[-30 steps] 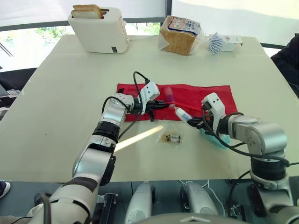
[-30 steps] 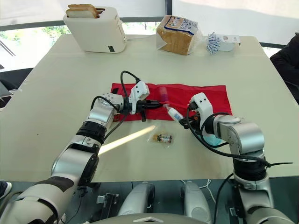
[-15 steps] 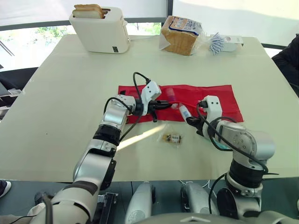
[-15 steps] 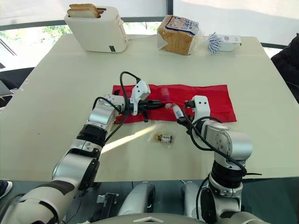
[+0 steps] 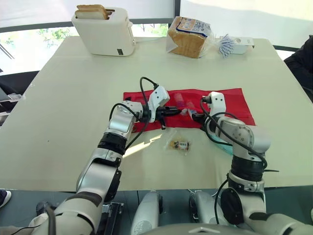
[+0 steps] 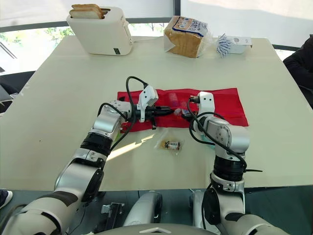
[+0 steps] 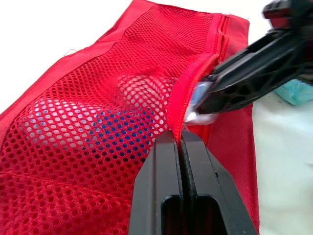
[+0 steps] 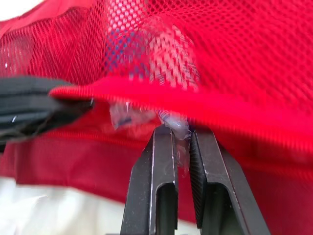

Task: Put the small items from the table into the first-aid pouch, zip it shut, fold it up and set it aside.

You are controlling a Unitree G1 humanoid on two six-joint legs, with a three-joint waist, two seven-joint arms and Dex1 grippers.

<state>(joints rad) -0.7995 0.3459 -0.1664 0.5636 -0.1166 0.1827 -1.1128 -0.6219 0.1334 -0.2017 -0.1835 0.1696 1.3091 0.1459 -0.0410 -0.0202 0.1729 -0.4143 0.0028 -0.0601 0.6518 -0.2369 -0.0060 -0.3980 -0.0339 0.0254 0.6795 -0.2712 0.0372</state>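
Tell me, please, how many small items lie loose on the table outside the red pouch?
2: a clear packet in front of the pouch, and a teal item to its right, partly covered. Others may be hidden.

A pale cream worktop (image 5: 63, 98) carries several kitchen things along its far edge. At the far left stands a white two-slot toaster (image 5: 104, 33) with slices of toast (image 5: 91, 11) sticking up out of it; a small dark panel shows on its near side. To the right of it, near the far middle, a sliced loaf of bread (image 5: 188, 36) sits in a clear printed bag, cut face turned to the near left. Just right of the loaf lies a low white container (image 5: 240, 45), with a bunch of blue-and-white sachets (image 5: 225, 45) fanned at its left end. At the far right edge, beyond the worktop, a person's dark sleeve (image 5: 301, 61) shows.
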